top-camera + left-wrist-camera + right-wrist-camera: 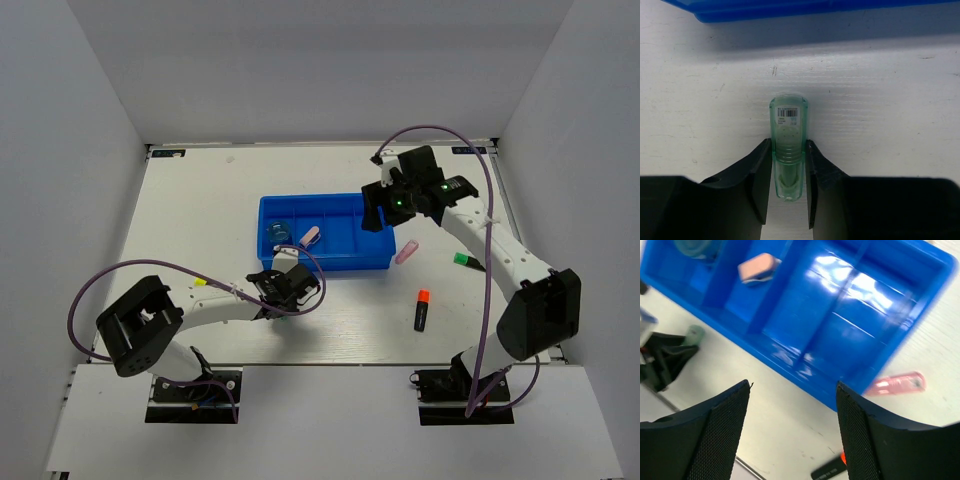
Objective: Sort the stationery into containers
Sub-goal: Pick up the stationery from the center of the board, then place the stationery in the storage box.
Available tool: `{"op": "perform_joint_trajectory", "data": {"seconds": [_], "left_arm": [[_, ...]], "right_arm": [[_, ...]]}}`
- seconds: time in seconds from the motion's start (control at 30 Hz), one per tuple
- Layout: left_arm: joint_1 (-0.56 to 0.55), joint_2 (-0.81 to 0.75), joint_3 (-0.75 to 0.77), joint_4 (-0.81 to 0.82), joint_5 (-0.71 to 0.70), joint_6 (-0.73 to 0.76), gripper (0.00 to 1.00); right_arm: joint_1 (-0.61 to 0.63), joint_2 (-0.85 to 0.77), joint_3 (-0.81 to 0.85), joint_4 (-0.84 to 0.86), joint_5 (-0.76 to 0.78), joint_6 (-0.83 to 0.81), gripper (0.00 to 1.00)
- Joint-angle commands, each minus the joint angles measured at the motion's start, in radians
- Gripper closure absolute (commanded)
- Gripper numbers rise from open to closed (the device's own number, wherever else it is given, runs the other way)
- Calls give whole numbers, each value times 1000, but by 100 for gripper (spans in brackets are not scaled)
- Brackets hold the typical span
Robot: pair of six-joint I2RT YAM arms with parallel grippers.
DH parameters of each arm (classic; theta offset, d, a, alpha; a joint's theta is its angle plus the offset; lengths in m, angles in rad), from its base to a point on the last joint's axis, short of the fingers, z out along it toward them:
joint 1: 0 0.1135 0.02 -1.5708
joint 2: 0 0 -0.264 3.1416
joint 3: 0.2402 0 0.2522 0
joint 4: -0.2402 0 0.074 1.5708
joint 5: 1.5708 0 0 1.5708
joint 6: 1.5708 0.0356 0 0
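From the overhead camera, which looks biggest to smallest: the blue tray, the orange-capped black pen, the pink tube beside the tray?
1. Bright blue rectangular plastic tray, largest by far.
2. Black marker with orange cap.
3. Pale pink short tube, shorter than the marker.

White-linked, black-jointed arms (215,305) carry purple cables (430,126); the right hand (792,386) is black and mesh-textured.
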State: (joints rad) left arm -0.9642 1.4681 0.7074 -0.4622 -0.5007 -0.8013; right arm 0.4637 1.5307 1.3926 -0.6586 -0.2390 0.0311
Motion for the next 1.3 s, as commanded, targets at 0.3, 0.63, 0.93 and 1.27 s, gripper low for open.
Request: {"op": "perform_joint_trajectory", "data": {"seconds": [0.3, 0.63, 0.93, 1.27], "left_arm": [[-156, -77, 240, -171, -16, 109, 100], [-41, 159, 661, -174, 94, 272, 97], [96, 478, 1024, -239, 119, 295, 85], [171, 635, 1144, -263, 162, 287, 41]], "right_arm": [[-100, -185, -228, 33, 363, -155, 23], [-192, -216, -408, 70, 367, -126, 100], [-276, -214, -426, 62, 211, -79, 57], [-365, -130, -373, 94, -100, -299, 33]]}}
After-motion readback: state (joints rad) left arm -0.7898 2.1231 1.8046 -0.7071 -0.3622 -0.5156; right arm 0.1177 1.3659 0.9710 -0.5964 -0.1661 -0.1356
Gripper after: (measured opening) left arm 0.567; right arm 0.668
